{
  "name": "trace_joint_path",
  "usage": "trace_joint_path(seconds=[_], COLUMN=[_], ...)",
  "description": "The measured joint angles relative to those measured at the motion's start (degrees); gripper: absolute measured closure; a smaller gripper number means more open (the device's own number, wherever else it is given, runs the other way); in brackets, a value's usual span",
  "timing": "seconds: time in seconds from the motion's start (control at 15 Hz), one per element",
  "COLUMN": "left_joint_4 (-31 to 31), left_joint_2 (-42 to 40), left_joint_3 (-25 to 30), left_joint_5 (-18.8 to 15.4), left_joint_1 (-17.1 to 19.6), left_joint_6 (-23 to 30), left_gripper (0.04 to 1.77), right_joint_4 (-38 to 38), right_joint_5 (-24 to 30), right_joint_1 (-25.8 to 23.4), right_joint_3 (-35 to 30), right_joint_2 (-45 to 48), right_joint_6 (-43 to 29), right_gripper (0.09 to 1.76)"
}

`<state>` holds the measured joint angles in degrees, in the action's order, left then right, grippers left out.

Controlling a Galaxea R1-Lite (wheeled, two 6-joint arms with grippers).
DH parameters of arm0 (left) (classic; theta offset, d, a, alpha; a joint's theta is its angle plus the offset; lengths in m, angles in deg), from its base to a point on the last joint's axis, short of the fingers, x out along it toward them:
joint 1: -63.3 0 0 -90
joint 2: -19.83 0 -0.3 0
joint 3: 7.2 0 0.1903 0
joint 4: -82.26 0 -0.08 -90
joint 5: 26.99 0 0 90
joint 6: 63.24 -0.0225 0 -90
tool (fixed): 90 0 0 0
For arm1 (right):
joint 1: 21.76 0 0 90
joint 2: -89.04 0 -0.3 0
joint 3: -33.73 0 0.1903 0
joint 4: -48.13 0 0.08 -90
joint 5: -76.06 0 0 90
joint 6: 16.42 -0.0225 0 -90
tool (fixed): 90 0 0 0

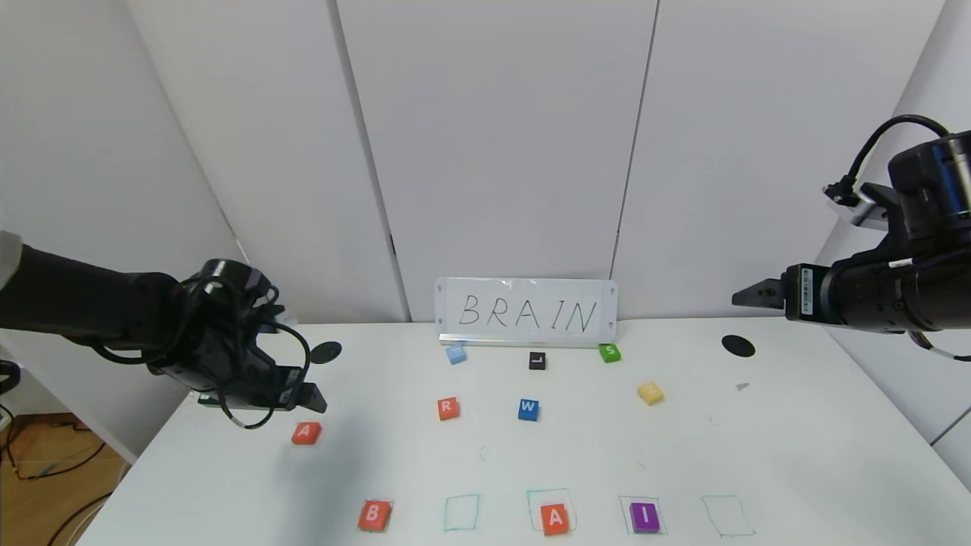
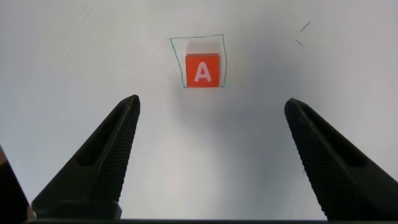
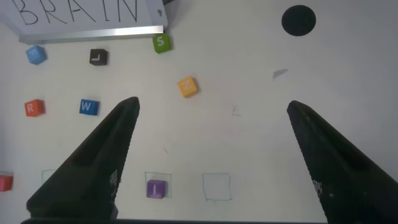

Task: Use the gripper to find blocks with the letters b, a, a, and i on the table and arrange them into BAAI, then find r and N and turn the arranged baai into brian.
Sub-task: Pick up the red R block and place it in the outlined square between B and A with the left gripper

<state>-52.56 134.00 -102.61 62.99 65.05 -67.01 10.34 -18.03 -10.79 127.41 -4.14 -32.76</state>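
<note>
- Blocks: B (image 1: 373, 515), A (image 1: 555, 519) and purple I (image 1: 645, 516) are set along the near row of green squares; the square (image 1: 461, 513) between B and A is unfilled, as is the square (image 1: 727, 516) past I.
- The 2nd A (image 1: 306, 433) lies loose, just below and in front of the left gripper (image 1: 307, 397) in the head view, apart from its tips.
- Left gripper: fingers spread wide, nothing held. Oddly, the left wrist view shows an A (image 2: 203, 70) sitting in a green square ahead of the open fingers, so which A is being framed cannot be settled.
- Step judged in hand: the 2nd A is to be picked and placed to finish BAAI.
- Next move judged: the gripper is to be lowered over the loose A, closed on it, then carried toward the robot and to the gripper's right into the open square beside B.
- r (image 1: 447, 408) and N (image 1: 650, 393) sit untouched further out, well to the left gripper's right; N is nearer the right gripper (image 1: 747, 295).
- Right gripper: held high and idle at the far right, fingers spread, nothing between them.
- Also present: W (image 1: 528, 409), S (image 1: 610, 353), a black L (image 1: 537, 360), a light blue block (image 1: 455, 353).
- The table (image 1: 796, 455) is white with 2 black holes; a BRAIN sign (image 1: 526, 312) leans on white wall panels behind it.
</note>
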Motion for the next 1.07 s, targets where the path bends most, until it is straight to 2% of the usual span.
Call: trace_joint_path(seconds=[0.2,0.6,0.8,1.07], left_joint_4=[3.7,14.8,16.2,17.0], left_joint_2=[-3.2,-4.6,-2.5,3.6], left_joint_3=[-1.9,-12.9,-17.6,-24.5], left_joint_5=[1.3,2.0,2.5,6.3], left_joint_1=[-2.8,-11.5,-15.1,-18.5], left_joint_6=[0.8,10.6,14.3,19.3], left_gripper=[0.13,0.11,0.11,0.11], right_joint_4=[0.0,0.0,0.0,0.0], right_joint_5=[0.3,0.3,0.3,0.1], right_joint_1=[0.1,0.2,0.2,0.1], right_joint_3=[0.0,0.0,0.0,0.0], right_joint_2=[0.2,0.5,0.6,0.5], right_joint_6=[0.0,-0.1,0.0,0.0], right_gripper=[0.14,0.14,0.14,0.14])
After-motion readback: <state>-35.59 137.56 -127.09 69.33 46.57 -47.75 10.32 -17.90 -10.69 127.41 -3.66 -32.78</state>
